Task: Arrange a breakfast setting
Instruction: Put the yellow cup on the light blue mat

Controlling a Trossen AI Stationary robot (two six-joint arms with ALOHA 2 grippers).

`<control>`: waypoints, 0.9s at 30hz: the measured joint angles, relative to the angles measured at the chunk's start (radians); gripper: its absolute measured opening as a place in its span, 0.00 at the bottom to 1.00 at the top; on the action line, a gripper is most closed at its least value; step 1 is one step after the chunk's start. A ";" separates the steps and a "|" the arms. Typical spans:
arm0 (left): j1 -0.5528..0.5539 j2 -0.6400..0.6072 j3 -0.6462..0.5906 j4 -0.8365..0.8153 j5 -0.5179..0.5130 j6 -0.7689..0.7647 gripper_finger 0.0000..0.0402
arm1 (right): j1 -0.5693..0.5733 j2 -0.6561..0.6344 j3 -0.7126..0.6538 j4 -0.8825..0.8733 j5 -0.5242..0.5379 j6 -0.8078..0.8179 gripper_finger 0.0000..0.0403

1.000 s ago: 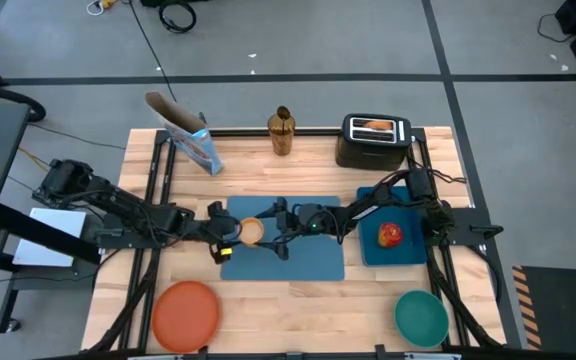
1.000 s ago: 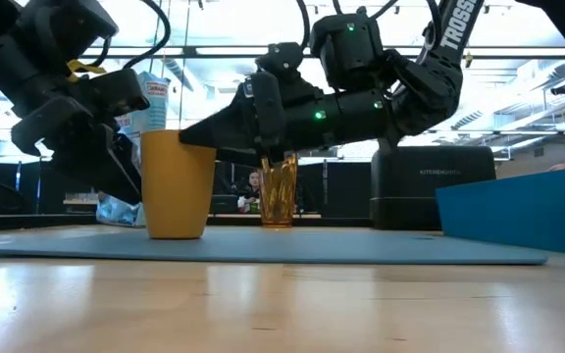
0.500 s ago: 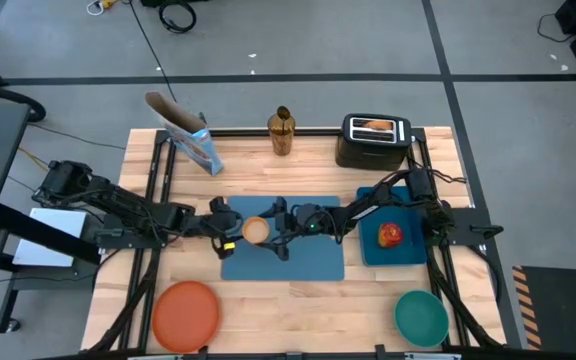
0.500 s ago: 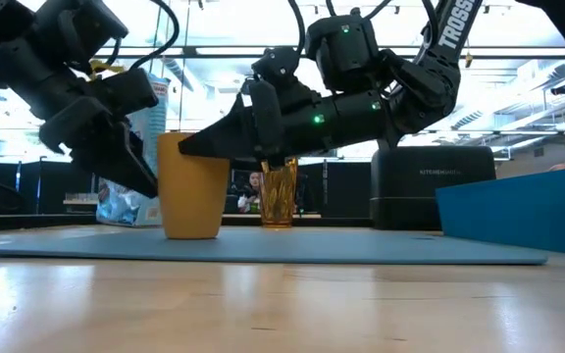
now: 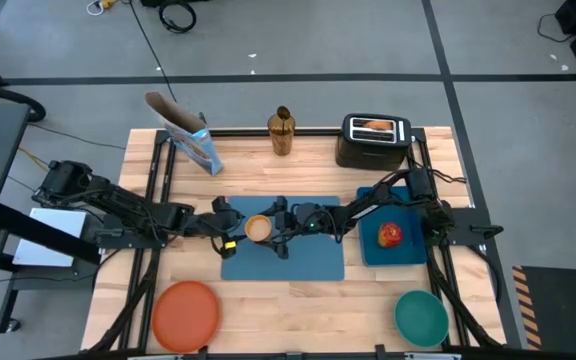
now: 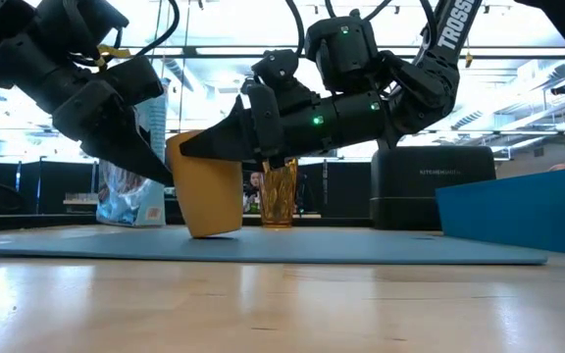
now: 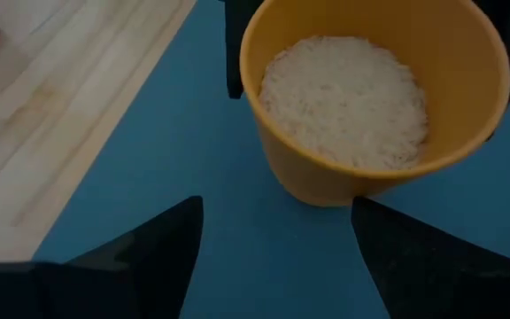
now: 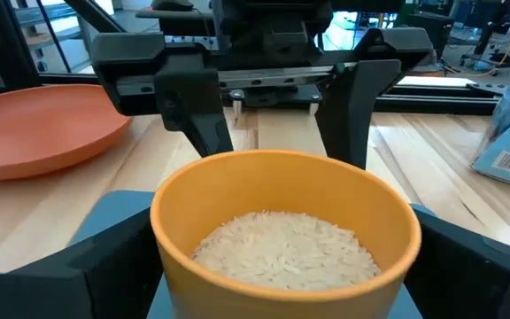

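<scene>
The small orange cup (image 5: 258, 229) holds white grains and stands tipped on the blue placemat (image 5: 303, 258), its rim leaning toward the table's left. My left gripper (image 5: 236, 230) is open at the cup's left side, partway up its wall. My right gripper (image 5: 269, 231) is open and comes from the right, one finger on the cup's far side and one on its near side. The orange plate (image 5: 185, 312), teal bowl (image 5: 421, 315), red apple (image 5: 390, 234), blue cereal box (image 5: 194, 142) and the toast (image 5: 373, 125) in the toaster lie apart. The spoon is out of view. My left gripper comes slanting down from the table's left, fingers open. In the low view one fingertip (image 6: 157, 167) meets the cup's left wall (image 6: 178, 186). The cup is tipped and rests on one edge of its base (image 6: 226, 232) on the placemat. My right gripper's fingers (image 8: 118, 252) lie level, close along the cup's upper wall (image 8: 171, 239). I cannot tell whether they touch it.
The apple sits in a blue tray (image 5: 408, 250) right of the placemat. A black toaster (image 5: 375, 142) and an amber glass (image 5: 281, 132) stand at the far edge. The plate and bowl lie near the table's front edge.
My left gripper has gone toward the table's right edge, and the cup has slid the same way along the placemat, in between my right gripper's fingers. The cup stood upright before and is tipped now, its base having gone farther than its rim.
</scene>
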 joint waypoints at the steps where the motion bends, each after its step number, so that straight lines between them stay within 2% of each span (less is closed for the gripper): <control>1: 0.000 0.000 0.000 0.001 0.000 0.000 0.74 | 0.000 0.000 0.000 0.000 0.002 0.002 0.98; 10: 0.000 -0.005 0.000 -0.004 -0.008 0.001 0.74 | 0.004 0.000 0.000 0.001 0.017 0.007 0.87; 16: 0.000 -0.126 0.002 -0.149 -0.013 -0.009 0.74 | 0.033 -0.065 -0.041 -0.004 0.085 -0.021 0.86; 21: -0.012 -0.244 0.002 -0.215 -0.013 -0.029 0.74 | 0.054 -0.192 -0.183 0.038 0.219 -0.022 0.86; 27: -0.062 -0.295 0.001 -0.180 -0.012 -0.028 0.74 | 0.068 -0.323 -0.406 0.157 0.519 0.035 0.86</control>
